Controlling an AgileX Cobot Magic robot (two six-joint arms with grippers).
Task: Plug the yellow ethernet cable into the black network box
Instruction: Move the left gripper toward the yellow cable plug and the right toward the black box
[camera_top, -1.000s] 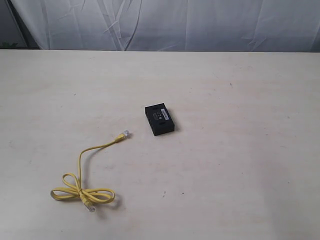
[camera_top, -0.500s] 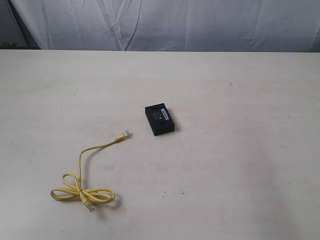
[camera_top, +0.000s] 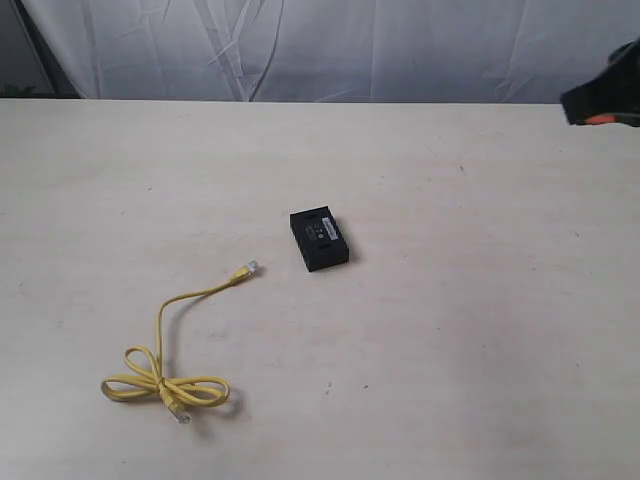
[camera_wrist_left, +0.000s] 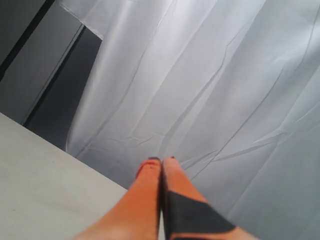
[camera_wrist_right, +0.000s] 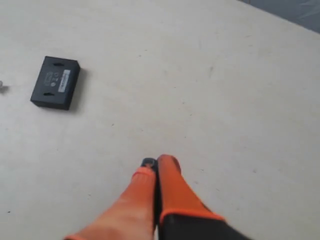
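The black network box (camera_top: 319, 240) lies flat near the table's middle, white label up; the right wrist view shows the box (camera_wrist_right: 55, 82) too. The yellow ethernet cable (camera_top: 164, 372) lies left of it and nearer the front, coiled in loops, with one clear plug (camera_top: 250, 268) pointing toward the box and the other plug (camera_top: 182, 415) by the coil. My right gripper (camera_wrist_right: 158, 162) is shut and empty, high above the table; its tip (camera_top: 604, 98) shows at the right edge of the exterior view, far from the box. My left gripper (camera_wrist_left: 161, 161) is shut, empty, pointing at the curtain.
A pale table (camera_top: 480, 330) spans the exterior view. A white curtain (camera_top: 330, 50) hangs behind its far edge, with a dark panel (camera_wrist_left: 55, 95) beside it in the left wrist view.
My right gripper has come into the exterior view at the upper right edge. The box and the cable have not moved.
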